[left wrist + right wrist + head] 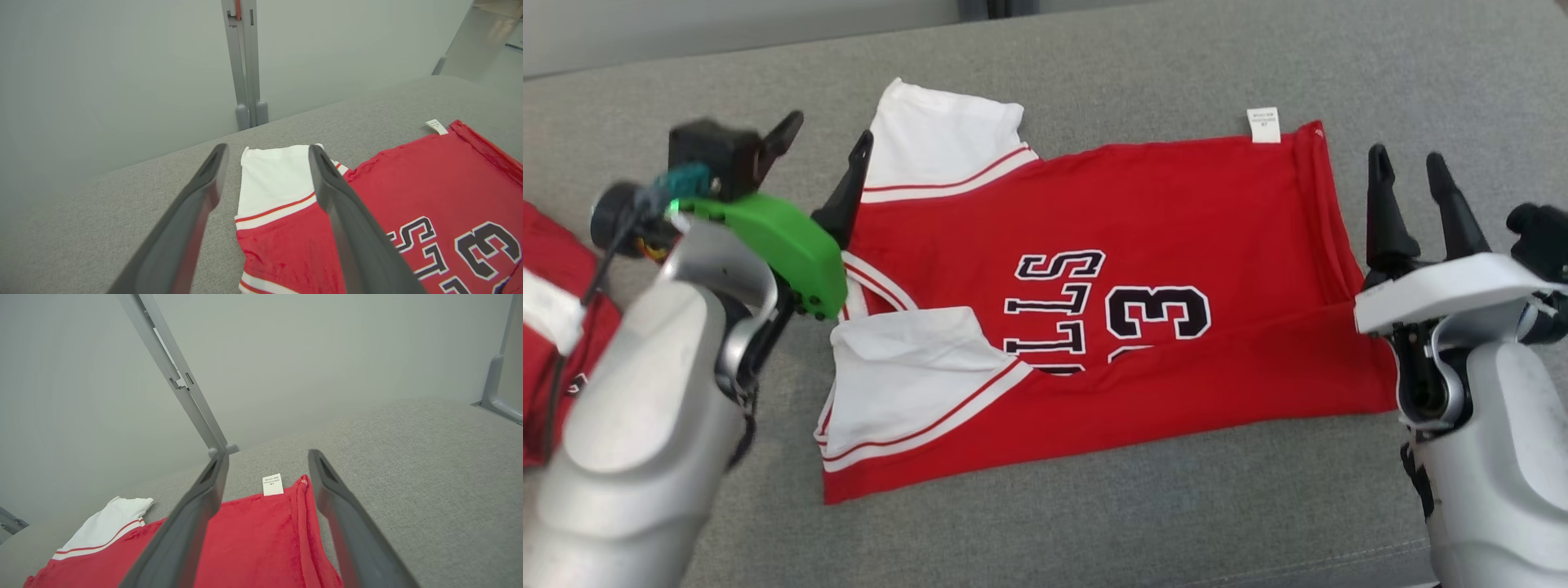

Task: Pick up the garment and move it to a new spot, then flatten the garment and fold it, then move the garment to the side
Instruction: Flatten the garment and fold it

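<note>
Standing nearest the camera, the left gripper (827, 131) holds its two fingers spread wide with nothing between them. The right gripper (1407, 157) is likewise wide apart and empty. The red jersey (1176, 237) lies between the two, flat on the grey cushion (1094, 523). Its sleeve end is just beside the left gripper's inner finger, and its hem end is just beside the right gripper's fingers. Assessment: each hand is stationed at one short end so that both can take a long edge together and carry it over evenly.

The near flap (1192, 392), the long edge closest to the wrists, is turned up over the body and covers the lower part of the lettering. One lengthwise fold therefore appears laid. The near white sleeve (907, 376) lies over the red body, inboard of the left gripper. Past the left fingertips, the far white sleeve (939, 139) sticks out unfolded. Past the right fingertips, a white label (1263, 125) projects from the far hem corner. Outboard of the left forearm lies a second red garment (547, 327), apart from the work.

Judgement: folding is partly done, and the move to the side is not yet made.
</note>
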